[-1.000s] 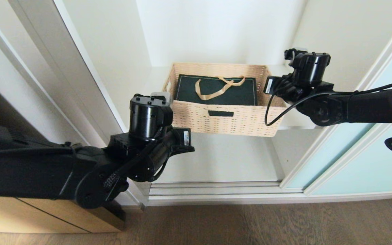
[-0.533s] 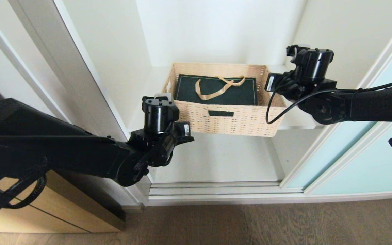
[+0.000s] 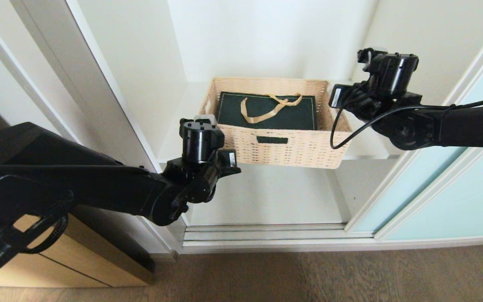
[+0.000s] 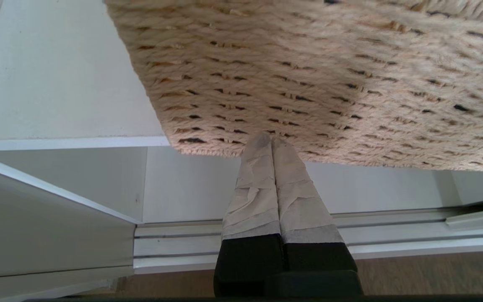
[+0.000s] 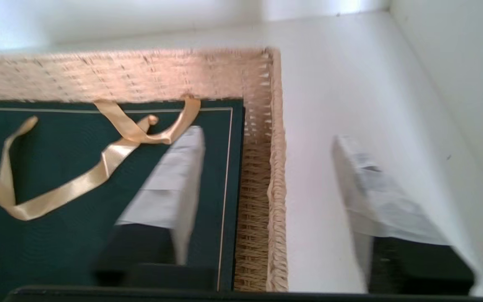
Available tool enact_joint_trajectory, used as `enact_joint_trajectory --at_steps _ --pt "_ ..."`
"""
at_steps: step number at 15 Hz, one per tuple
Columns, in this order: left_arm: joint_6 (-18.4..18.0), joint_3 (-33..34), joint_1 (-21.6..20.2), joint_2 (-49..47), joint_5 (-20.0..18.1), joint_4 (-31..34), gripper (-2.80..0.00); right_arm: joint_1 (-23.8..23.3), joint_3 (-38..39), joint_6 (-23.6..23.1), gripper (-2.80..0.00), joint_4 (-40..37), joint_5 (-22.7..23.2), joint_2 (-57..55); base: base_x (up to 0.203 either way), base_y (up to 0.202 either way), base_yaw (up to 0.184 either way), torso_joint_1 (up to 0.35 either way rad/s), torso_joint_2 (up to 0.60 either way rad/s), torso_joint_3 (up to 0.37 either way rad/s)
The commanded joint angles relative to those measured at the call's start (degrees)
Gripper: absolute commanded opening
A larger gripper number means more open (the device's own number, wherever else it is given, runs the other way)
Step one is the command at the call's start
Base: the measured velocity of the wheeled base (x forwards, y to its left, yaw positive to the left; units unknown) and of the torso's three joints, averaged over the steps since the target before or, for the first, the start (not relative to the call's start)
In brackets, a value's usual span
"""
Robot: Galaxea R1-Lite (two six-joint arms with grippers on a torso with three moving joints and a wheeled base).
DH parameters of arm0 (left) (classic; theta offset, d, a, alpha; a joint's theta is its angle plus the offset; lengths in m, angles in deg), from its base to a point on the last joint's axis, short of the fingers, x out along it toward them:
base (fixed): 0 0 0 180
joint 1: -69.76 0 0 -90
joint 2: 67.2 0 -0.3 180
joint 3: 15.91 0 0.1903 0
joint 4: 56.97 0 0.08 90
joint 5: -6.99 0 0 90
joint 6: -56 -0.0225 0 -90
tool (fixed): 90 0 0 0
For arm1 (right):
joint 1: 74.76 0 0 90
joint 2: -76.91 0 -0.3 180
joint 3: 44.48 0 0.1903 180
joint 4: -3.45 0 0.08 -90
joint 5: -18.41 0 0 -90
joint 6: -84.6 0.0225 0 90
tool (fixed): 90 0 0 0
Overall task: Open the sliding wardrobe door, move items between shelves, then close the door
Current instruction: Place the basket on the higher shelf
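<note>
Tan rectangular wicker basket sits on the white upper shelf, flat dark green gift bag inside.
My left gripper fingers pressed together at its front corner; right gripper spread, straddling the right rim.

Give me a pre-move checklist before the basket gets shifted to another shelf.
1. Sliding wardrobe door slid aside, opening free: ok.
2. Green gift bag lying flat inside the wicker basket: ok.
3. Right gripper open, straddling the basket's right wall, one finger inside, one outside: ok.
4. Left gripper shut, fingertips at the basket's lower front-left edge, no grip: not ok.
5. Basket fully on its shelf: not ok, the front overhangs.
6. Lower shelf ready to receive: cannot tell.
</note>
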State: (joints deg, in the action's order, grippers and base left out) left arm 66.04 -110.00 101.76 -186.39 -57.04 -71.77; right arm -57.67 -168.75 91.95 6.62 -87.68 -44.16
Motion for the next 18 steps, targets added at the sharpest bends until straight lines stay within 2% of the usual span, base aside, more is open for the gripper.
enact_joint_trajectory --at_steps 1,5,12,13,15,18 --pt "0.1 -1.4 0.0 -0.8 0.2 0.2 -2.8 0.0 1.0 0.0 0.0 0.3 -0.1 2.0 0.0 0.0 0.0 0.0 0.0 0.0" --pt "0.1 -1.8 0.0 -2.0 0.2 0.0 -2.8 0.0 3.9 0.0 0.0 0.7 -0.1 5.9 0.0 0.0 0.0 0.0 0.0 0.0" --pt "0.2 -6.4 0.1 -4.3 0.2 0.3 -2.8 1.0 21.5 0.0 0.0 -0.3 0.6 25.0 0.0 0.0 0.0 0.0 0.0 0.0" --pt "0.2 -6.4 0.0 -4.0 0.2 0.3 -2.8 1.0 22.8 0.0 -2.8 -1.3 0.7 27.4 0.0 0.0 0.0 0.0 0.0 0.0" --pt "0.1 -6.4 0.0 -3.6 0.8 0.9 -2.8 2.1 26.2 0.2 -2.8 -5.6 1.2 32.6 0.0 0.0 0.0 0.0 0.0 0.0" --pt "-0.5 -6.5 0.0 -3.5 1.0 1.1 -2.8 4.7 34.2 0.2 -2.8 -11.2 7.4 39.8 0.0 0.0 0.0 0.0 0.0 0.0"
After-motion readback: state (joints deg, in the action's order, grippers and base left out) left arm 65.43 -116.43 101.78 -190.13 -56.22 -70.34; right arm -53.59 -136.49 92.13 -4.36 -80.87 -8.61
